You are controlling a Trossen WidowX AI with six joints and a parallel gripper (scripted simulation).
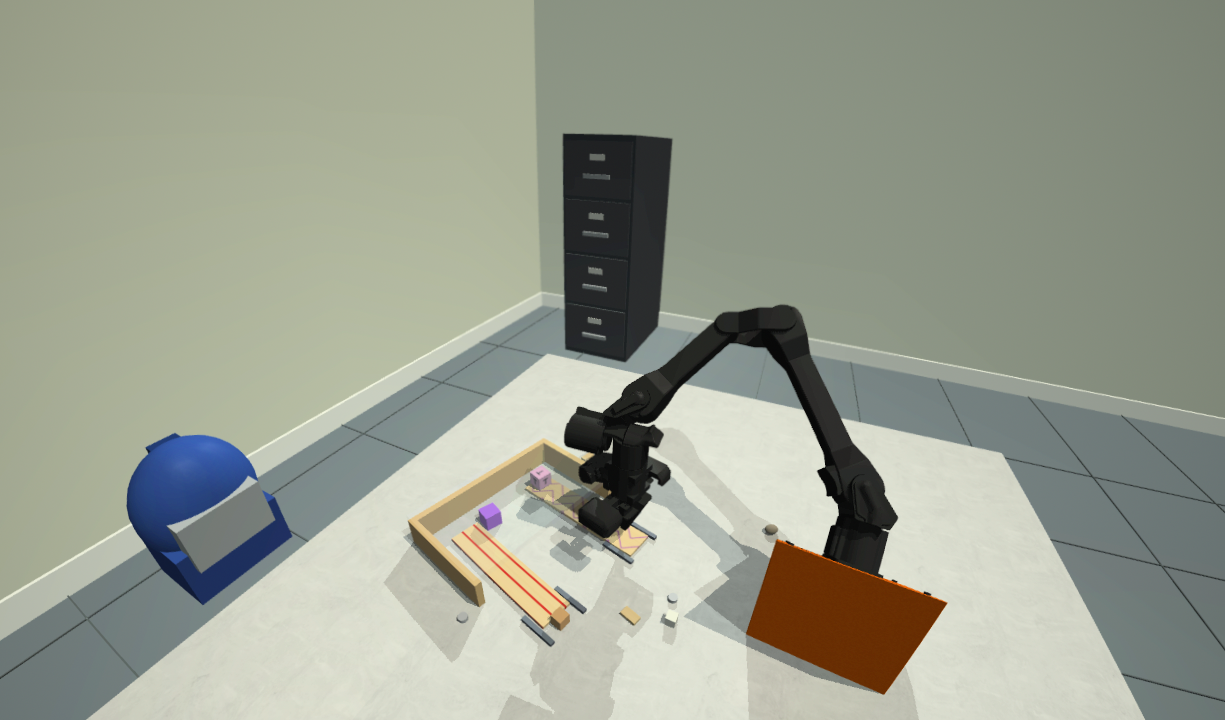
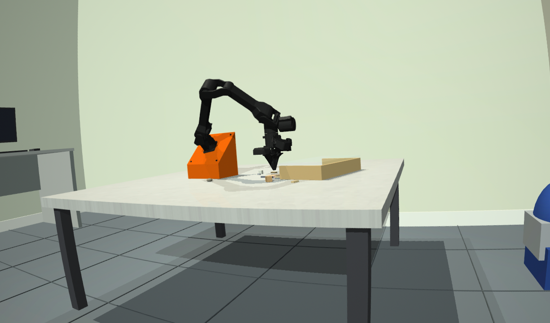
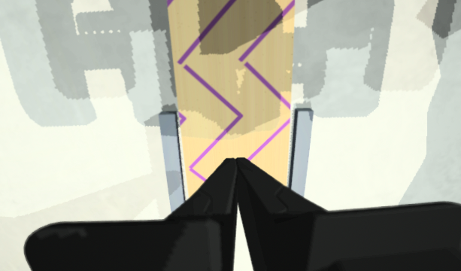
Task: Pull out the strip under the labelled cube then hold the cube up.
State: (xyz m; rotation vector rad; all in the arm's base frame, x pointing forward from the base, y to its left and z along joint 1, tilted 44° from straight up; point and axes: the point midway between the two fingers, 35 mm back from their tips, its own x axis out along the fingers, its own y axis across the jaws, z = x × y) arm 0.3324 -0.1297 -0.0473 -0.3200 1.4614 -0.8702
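Observation:
A pink cube with a dark mark (image 1: 540, 476) sits at the far end of a wooden strip with purple zigzags (image 1: 631, 540) (image 3: 211, 90). The cube is out of the wrist view. A plain purple cube (image 1: 490, 514) stands by the far end of a second strip with two red lines (image 1: 511, 574). My gripper (image 2: 274, 168) (image 3: 235, 167) points down, shut and empty, above the near part of the zigzag strip, between its rails. In the top view the gripper body hides its fingertips and the strip's middle.
Grey rails (image 1: 618, 552) (image 3: 301, 150) flank the zigzag strip. A brown block (image 1: 559, 617) (image 2: 268, 179) is at the red-lined strip's near end between its rails. Wooden walls (image 1: 446, 562) (image 2: 301, 172) stand around the far side. A tan piece (image 1: 629, 616) and a white block (image 1: 670, 617) lie nearer the orange base (image 1: 844, 617).

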